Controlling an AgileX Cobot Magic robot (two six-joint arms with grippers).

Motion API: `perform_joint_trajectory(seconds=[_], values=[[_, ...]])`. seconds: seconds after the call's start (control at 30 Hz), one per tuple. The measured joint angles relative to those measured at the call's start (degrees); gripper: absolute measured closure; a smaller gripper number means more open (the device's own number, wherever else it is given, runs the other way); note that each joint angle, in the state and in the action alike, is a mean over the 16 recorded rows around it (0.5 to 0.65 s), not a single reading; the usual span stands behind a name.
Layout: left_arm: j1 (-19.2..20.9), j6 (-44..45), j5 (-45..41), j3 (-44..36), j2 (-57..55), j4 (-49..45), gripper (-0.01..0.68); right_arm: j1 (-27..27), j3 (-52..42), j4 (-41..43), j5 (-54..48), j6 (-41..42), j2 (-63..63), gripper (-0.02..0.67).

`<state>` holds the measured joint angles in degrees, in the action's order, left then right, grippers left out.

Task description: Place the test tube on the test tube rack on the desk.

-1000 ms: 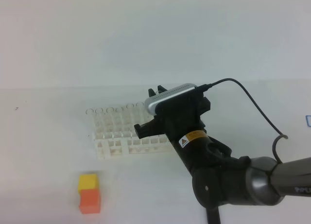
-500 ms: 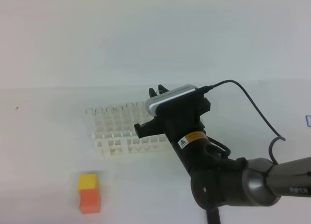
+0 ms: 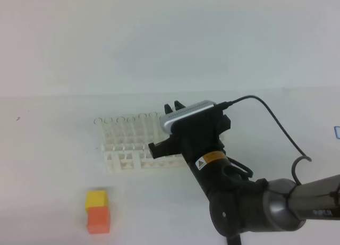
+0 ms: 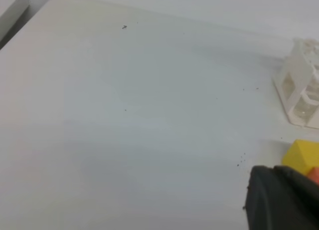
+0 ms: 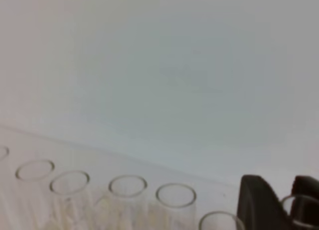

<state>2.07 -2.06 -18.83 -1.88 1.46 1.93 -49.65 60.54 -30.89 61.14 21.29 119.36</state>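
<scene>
Right gripper (image 3: pixel 173 107) mostly hidden behind its own wrist camera, mid-frame in the high view; only two dark fingertips (image 5: pixel 259 202) visible, lower right of the wrist view. Jaws part-open around a clear test tube (image 5: pixel 298 206), rim just visible between them. Test tube rack (image 3: pixel 127 144) left of centre on the desk (image 3: pixel 48 165), gripper over its right rear corner. Left gripper (image 4: pixel 284 200) cut off bottom right, shut, empty. Yellow-and-orange block (image 3: pixel 98 210) lower left; bare desk all round.
</scene>
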Motion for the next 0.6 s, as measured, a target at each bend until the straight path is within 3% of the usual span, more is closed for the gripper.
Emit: perform_joint_trajectory(seconds=[0.6], values=[[0.0, 0.0, 0.0, 0.0, 0.0, 0.0, 0.673, -0.4, -0.9, -0.9, -0.8, -0.3, -0.9, 0.529]])
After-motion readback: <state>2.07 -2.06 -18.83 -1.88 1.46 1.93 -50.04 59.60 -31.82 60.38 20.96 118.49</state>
